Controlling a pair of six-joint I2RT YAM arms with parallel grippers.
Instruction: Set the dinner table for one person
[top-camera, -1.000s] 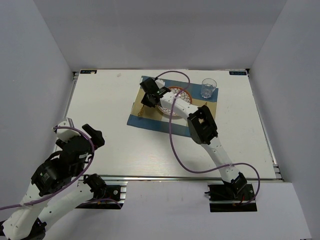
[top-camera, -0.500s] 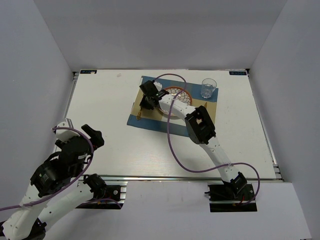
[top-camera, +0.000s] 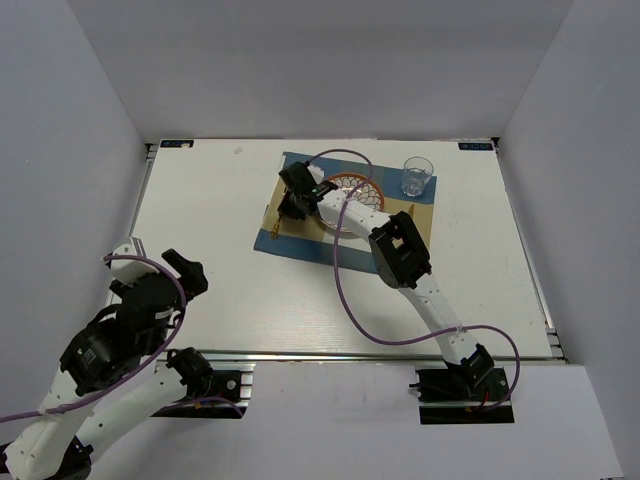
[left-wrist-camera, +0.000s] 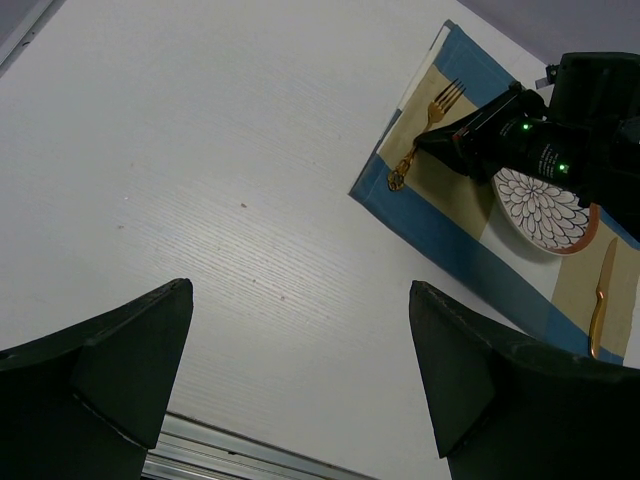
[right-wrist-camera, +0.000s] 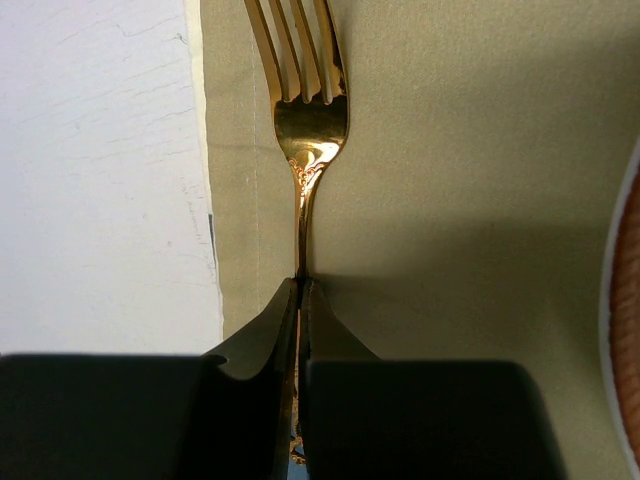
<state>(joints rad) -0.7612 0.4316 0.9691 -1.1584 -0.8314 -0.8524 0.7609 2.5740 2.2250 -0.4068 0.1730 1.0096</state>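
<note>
Filling the middle of the overhead view, the dinner table (top-camera: 200, 240) carries small blue labels (top-camera: 177, 144) at its two far corners, their writing too small to read. At upper centre lies a blue-and-tan placemat (top-camera: 300, 243) with a patterned plate (top-camera: 365, 187), a clear glass (top-camera: 417, 176) at the mat's upper right corner, and a gold knife (top-camera: 411, 211) right of the plate. The right gripper (right-wrist-camera: 301, 290) is pinched tight on the handle of a gold fork (right-wrist-camera: 303, 110) over the tan strip left of the plate; whether the fork rests on the mat I cannot tell. The right arm (top-camera: 400, 250) and its purple cable (top-camera: 345, 290) cover part of the plate. At lower left, the left gripper (left-wrist-camera: 298, 300) hangs over the white tabletop with fingers spread wide, holding nothing.
</note>
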